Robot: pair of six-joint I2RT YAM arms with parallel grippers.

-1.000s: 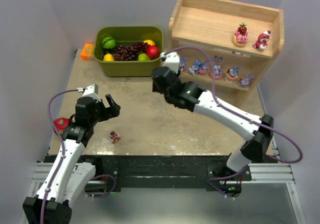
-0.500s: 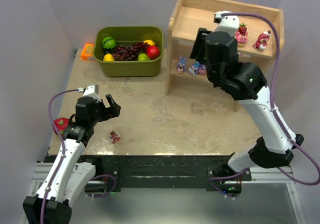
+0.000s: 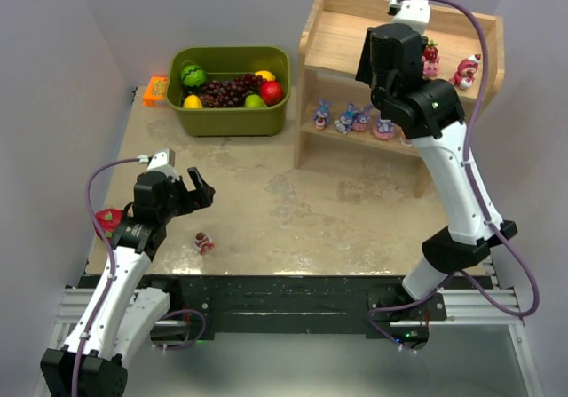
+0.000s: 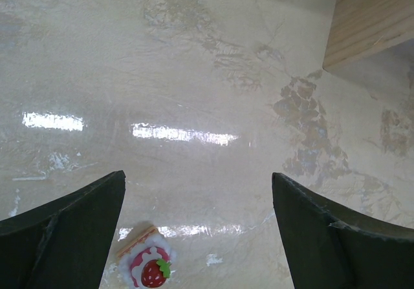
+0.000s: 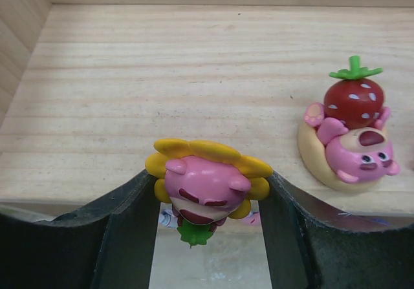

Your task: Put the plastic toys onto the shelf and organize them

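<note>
My right gripper (image 5: pixel 208 187) is shut on a pink bear with yellow flower petals (image 5: pixel 207 182), held at the front edge of the wooden shelf's (image 3: pixel 337 42) top tier. A bear with a strawberry top (image 5: pixel 352 140) stands on that tier just to the right, and a hat bear (image 3: pixel 465 70) beyond it. Blue-purple bunnies (image 3: pixel 355 117) line the lower tier. My left gripper (image 4: pixel 198 192) hangs open over the table. A small strawberry-topped toy (image 4: pixel 147 269) lies just inside its left finger, also seen in the top view (image 3: pixel 203 242).
An olive-green bin (image 3: pixel 280 59) with fake fruit stands left of the shelf, and an orange item (image 3: pixel 155 91) lies beside it. A pink dragon fruit (image 3: pixel 108 219) lies at the table's left edge beside my left arm. The shelf's side post (image 4: pixel 372 17) rises far right in the left wrist view.
My right arm has swung up from in front of the lower tier to the top tier. The left arm has not moved.
</note>
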